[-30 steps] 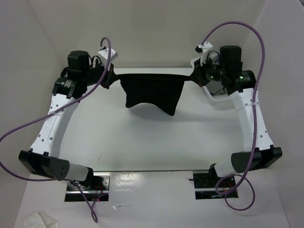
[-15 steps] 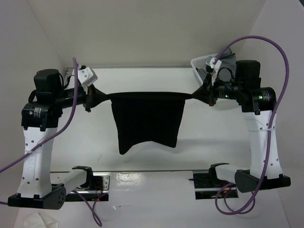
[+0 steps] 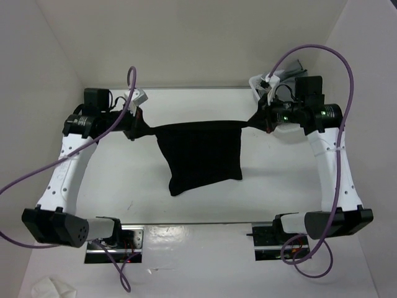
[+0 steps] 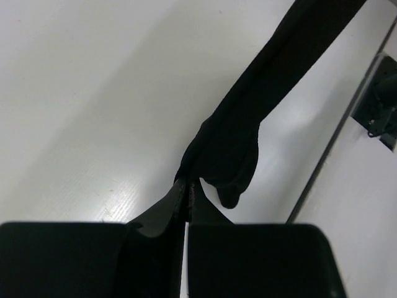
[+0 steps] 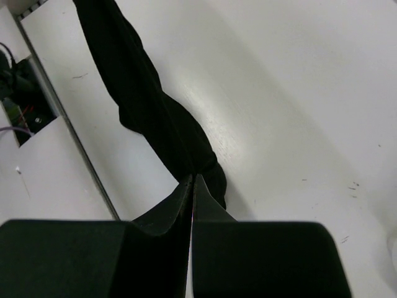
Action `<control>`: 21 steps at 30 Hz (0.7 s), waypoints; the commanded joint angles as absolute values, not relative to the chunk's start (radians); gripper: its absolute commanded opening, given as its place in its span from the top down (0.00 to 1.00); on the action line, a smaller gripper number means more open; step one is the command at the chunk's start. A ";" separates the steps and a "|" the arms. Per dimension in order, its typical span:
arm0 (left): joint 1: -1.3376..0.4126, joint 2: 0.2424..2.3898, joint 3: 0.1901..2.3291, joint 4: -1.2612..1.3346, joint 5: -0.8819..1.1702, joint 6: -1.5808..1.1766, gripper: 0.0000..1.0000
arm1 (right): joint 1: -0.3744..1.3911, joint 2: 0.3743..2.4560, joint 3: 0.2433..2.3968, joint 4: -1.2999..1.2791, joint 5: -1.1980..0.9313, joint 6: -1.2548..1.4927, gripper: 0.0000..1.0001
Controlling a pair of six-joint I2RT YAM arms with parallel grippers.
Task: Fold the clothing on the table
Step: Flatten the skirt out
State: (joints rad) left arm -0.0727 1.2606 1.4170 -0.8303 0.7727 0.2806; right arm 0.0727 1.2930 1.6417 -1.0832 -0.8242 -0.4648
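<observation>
Clothing (image 3: 201, 155) hangs stretched over table (image 3: 279, 186) | left gripper (image 3: 135, 127) and right gripper (image 3: 255, 120) each pinch a top corner tight | risk: thin pinch slips, cloth drops crooked, fold turns messy

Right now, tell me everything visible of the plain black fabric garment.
The plain black fabric garment is matte, soft, unmarked. It hangs stretched between the left gripper and the right gripper, each shut on a top corner bunched into a taut strip. Its body drapes above the white table, lower edge uneven; contact there cannot be told.
</observation>
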 commanded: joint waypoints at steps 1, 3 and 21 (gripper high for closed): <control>-0.061 1.330 1.417 -0.732 0.666 0.261 1.00 | 0.046 1.334 1.623 -0.960 -0.723 -0.411 1.00; -0.071 1.370 1.436 -0.709 0.644 0.252 1.00 | 0.046 1.376 1.612 -0.908 -0.707 -0.397 1.00; -0.129 1.888 1.713 -0.555 0.424 0.209 1.00 | 0.173 1.698 1.523 -0.534 -0.290 -0.328 1.00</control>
